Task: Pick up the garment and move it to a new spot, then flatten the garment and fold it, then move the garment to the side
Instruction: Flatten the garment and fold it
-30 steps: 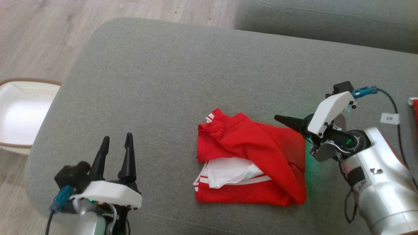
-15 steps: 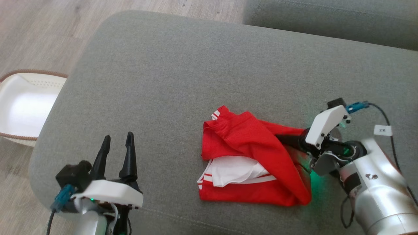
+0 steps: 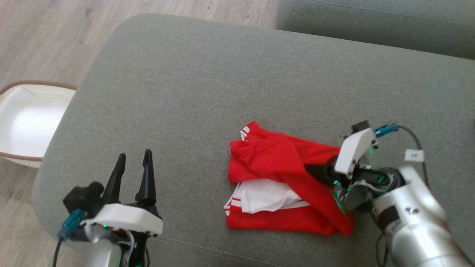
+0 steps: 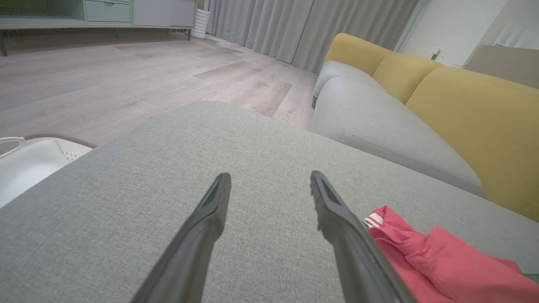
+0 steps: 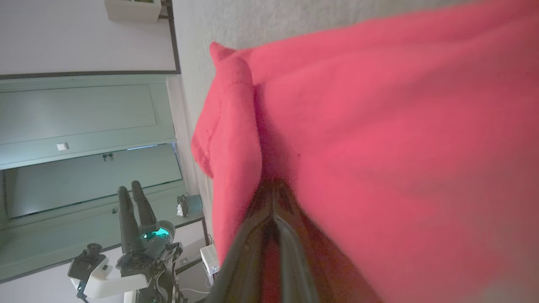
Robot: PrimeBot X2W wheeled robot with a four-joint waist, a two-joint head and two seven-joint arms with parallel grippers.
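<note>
The garment (image 3: 282, 174) lies in a loose fold on the near right part of the cushion (image 3: 193, 92): red cloth uppermost, a white lining and white stripes showing at its left edge. A second ago the right gripper (image 3: 317, 172) was just off the garment's right edge, its tip barely at the cloth. It has since slid leftwards into the cloth, and its fingers are now pressing on the upper red layer, which has rucked into a ridge beside them. In the right wrist view the two fingers (image 5: 252, 235) are pressed together against the red cloth; whether any of it is pinched between them I cannot tell. The garment as a whole has hardly shifted on the cushion — the small drift in the head view looks like camera movement.

I take this as still the folding step, working the upper red layer over the white lining, with the fold at risk of coming undone.

The left gripper (image 3: 134, 154) hovers spread wide and empty at the near left, well apart from the garment.

The cushion is plain grey weave. Beyond it is a second grey seat (image 3: 371, 26) with a yellow backrest (image 4: 471, 118). A white basket (image 3: 22, 122) stands on the wood floor (image 3: 48, 29) to the left, and grey curtains (image 4: 269, 25) hang at the far wall.
</note>
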